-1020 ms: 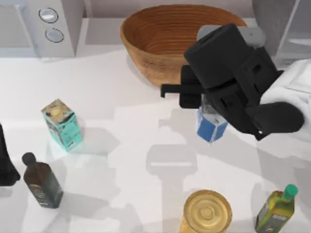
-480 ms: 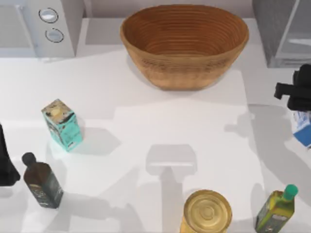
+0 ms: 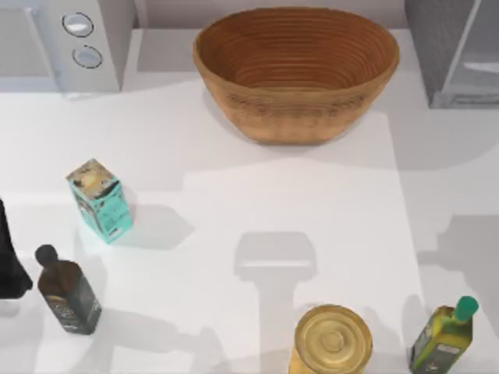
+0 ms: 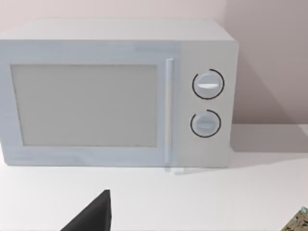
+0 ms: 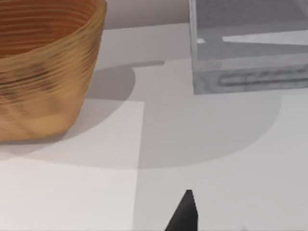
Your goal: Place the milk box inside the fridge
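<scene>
**Fig. Right arm facing the fridge; carrying step unconfirmed**

The fridge stands at the table's far right corner, just beside the basket. My right gripper is seen as one dark tip low in its wrist view. That view looks over bare tabletop toward the fridge, which I judge to be a line of approach. Whether the right jaws are released, clenched or grasping anything, I cannot tell. Nor can I tell where the milk box is.

My left arm is parked at the left edge, and its gripper faces the microwave; the state of its jaws is likewise undetermined. The teal carton and dark bottle lie left, well apart from the fridge, so they should not obstruct delivery.
</scene>
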{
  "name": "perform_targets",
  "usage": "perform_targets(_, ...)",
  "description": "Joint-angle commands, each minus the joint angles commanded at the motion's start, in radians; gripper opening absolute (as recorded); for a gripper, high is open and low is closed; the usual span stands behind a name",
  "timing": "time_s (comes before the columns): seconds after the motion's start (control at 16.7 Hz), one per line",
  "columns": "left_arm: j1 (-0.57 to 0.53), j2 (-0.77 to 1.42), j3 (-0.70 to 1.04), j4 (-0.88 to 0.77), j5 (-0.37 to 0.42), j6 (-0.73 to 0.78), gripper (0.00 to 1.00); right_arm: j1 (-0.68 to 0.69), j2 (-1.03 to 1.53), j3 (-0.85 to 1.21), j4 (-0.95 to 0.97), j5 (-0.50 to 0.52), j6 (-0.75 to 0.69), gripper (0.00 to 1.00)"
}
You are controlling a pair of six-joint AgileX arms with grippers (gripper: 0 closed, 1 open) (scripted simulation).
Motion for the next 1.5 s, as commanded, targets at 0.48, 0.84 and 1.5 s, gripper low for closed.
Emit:
perform_targets(0.48, 0.000, 0.000, 0.000, 0.000, 0.000, 0.000, 1.00, -0.281, -0.488, -0.335, 0.171, -0.187, -0.192, 0.00)
perform_targets(0.84, 0.000, 0.000, 0.000, 0.000, 0.000, 0.000, 1.00, -0.293, -0.508, -0.347, 0.188, -0.204, -0.201, 0.00)
perform_targets(1.5, 0.000, 0.000, 0.000, 0.000, 0.000, 0.000, 1.00, -0.358, 0.025, -0.116, 0.477, -0.278, -0.205, 0.00)
